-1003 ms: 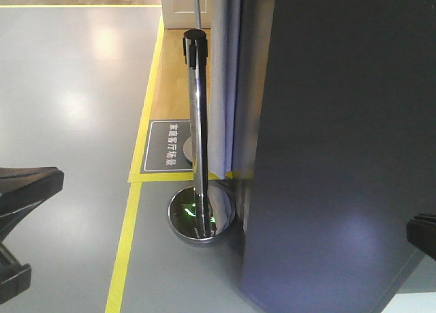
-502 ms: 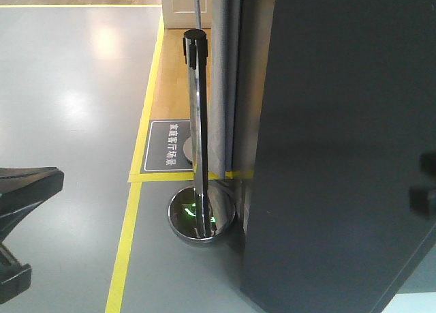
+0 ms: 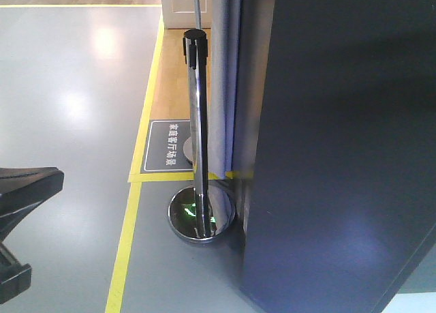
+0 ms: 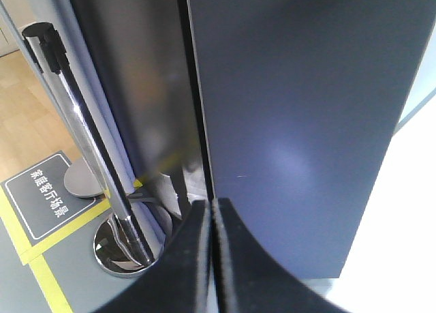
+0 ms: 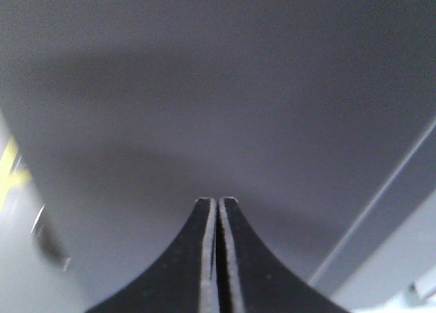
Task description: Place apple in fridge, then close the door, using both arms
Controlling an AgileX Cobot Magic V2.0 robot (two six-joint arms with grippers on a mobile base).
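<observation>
Gone from the front view since half a second ago: the dark blurred shape at the right edge, leaving only the door (image 3: pixel 340 149) filling that side. Unchanged otherwise.

Dark-grey outer face of the door seen broadly at an angle, its top and right part cut off by the frame. Behind its left edge, a strip of the fridge (image 3: pixel 248 88) body, narrow and dim. Seam between door and body narrow and dark in the left wrist view; whether fully shut, hard to tell. No sight of the apple in any view; presumably behind the door, but not visible.

Left gripper (image 4: pixel 212 211) with fingers pressed together, nothing between them, tips pointing at the lower seam between door and body; touching it or just short, not clear. Right gripper (image 5: pixel 218 207) likewise closed on nothing, tips aimed at the plain grey door face, very near it; contact not discernible, surroundings blurred.

Chrome stanchion post (image 3: pixel 197 122) upright just left of the fridge, its round base (image 3: pixel 202 214) on the grey floor beside a yellow floor line (image 3: pixel 126 245). Floor sign (image 3: pixel 169 146) partly hidden behind the post. Black shape (image 3: pixel 20 204) at the lower left edge, cut off, unidentifiable.
</observation>
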